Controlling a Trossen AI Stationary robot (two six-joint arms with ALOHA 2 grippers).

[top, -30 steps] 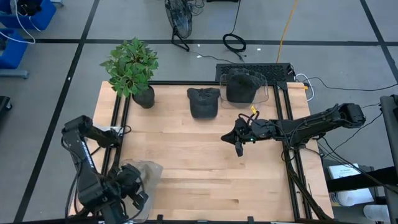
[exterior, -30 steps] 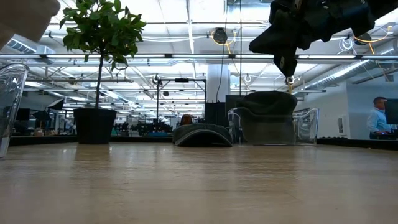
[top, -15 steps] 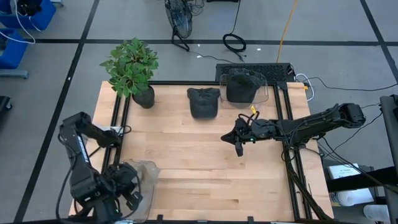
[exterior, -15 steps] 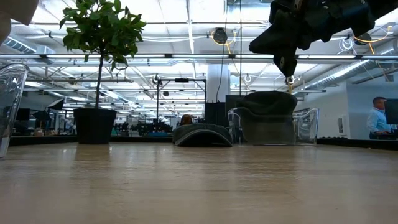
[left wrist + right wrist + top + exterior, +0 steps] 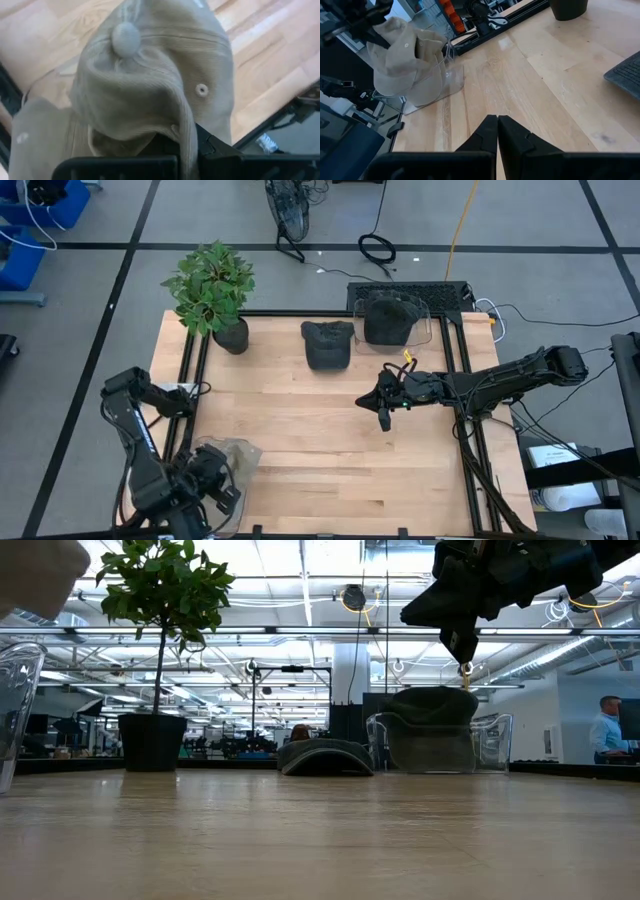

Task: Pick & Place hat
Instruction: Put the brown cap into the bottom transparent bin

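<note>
Two arms are in the high view. The left gripper (image 5: 205, 480) sits at the near-left corner of the table (image 5: 300, 450), clamped on a beige corduroy cap (image 5: 228, 457) directly beside it. The right gripper (image 5: 384, 412) hangs mid-table, fingers pressed together, holding nothing. Beyond it lies a dark cap (image 5: 328, 344); another dark cap (image 5: 388, 318) rests on a clear stand (image 5: 425, 330) further off to its far side. A potted plant (image 5: 212, 292) stands at the far-left corner.

Low view: the right gripper (image 5: 462, 640) hangs well above the table top, the two dark caps behind and below it. A pale blur at the upper left corner cannot be identified with certainty.

Left wrist view: the beige cap (image 5: 150, 80) fills the frame, its fabric pinched between the fingers, crown button uppermost.

Right wrist view: closed fingertips (image 5: 496, 131); the beige cap (image 5: 407, 55) appears well ahead, draped over clear plastic.

Assessment: the placing is the step in hand. Release the pinch, leave the cap at the clear plastic, and move slowly; the corduroy looks limp and may sag or snag.

No brand, label or writing is legible in any view.
</note>
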